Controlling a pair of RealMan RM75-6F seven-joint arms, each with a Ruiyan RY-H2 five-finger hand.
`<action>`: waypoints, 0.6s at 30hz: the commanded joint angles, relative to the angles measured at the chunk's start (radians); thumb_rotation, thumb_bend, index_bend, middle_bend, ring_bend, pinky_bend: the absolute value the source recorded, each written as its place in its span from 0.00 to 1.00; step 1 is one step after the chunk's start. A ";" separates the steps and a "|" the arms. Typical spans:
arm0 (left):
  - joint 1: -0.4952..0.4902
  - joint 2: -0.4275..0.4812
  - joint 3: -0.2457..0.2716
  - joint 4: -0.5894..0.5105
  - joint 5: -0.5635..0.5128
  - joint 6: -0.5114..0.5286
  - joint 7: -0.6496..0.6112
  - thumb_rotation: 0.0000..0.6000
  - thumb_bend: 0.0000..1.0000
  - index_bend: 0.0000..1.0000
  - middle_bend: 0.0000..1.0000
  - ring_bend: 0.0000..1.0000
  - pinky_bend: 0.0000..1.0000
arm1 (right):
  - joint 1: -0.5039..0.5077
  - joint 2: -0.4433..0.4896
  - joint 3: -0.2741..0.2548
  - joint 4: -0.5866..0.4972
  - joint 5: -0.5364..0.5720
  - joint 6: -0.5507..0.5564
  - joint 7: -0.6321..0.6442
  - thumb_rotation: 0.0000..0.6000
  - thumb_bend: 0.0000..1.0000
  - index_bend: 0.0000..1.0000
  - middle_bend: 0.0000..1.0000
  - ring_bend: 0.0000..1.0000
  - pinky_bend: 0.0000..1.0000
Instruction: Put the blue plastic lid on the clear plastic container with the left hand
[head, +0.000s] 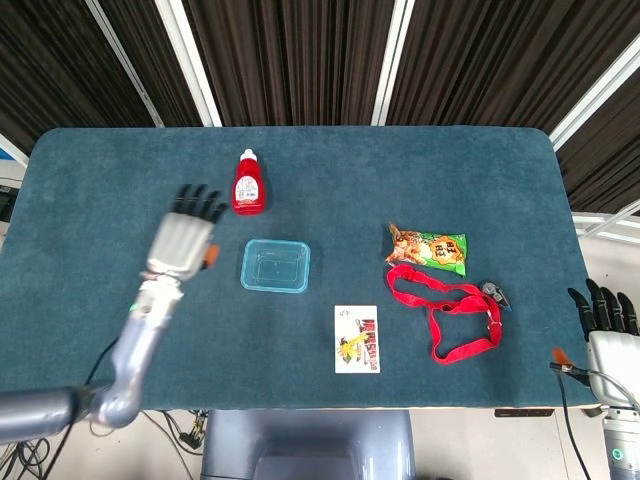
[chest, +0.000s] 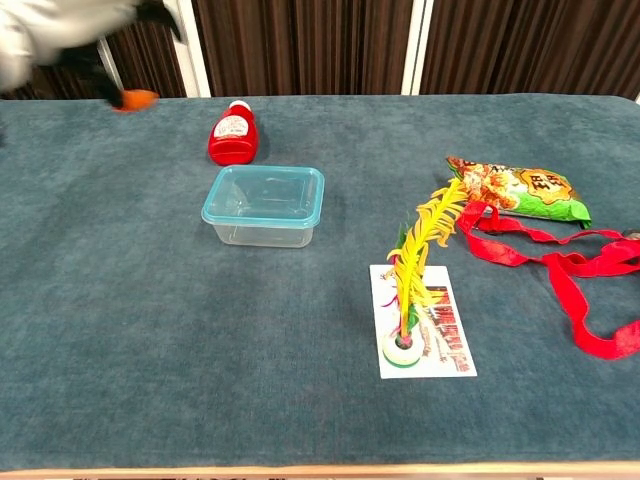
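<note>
The clear plastic container (head: 275, 266) (chest: 263, 205) stands near the middle of the table with the blue lid (chest: 265, 192) seated on its rim. My left hand (head: 183, 238) (chest: 70, 45) hovers to the left of it, raised and apart from it, fingers spread and holding nothing; it is blurred in the chest view. My right hand (head: 606, 318) hangs off the table's right edge, fingers extended, nothing in it.
A red sauce bottle (head: 248, 183) (chest: 233, 132) lies behind the container. A snack bag (head: 428, 248), a red strap (head: 447, 309) and a card (head: 357, 339) with a feathered shuttlecock (chest: 415, 262) sit to the right.
</note>
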 joint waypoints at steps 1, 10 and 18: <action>0.186 0.115 0.102 -0.090 0.125 0.171 -0.137 1.00 0.35 0.17 0.07 0.00 0.04 | 0.000 0.000 -0.002 0.002 -0.005 0.001 -0.001 1.00 0.27 0.14 0.00 0.03 0.00; 0.418 0.194 0.225 0.018 0.262 0.258 -0.473 1.00 0.34 0.16 0.06 0.00 0.03 | 0.005 -0.002 -0.010 0.011 -0.031 0.003 -0.016 1.00 0.27 0.14 0.00 0.03 0.00; 0.537 0.168 0.255 0.118 0.366 0.320 -0.621 1.00 0.31 0.16 0.06 0.00 0.03 | 0.012 -0.006 -0.018 0.018 -0.054 0.000 -0.024 1.00 0.27 0.14 0.00 0.03 0.00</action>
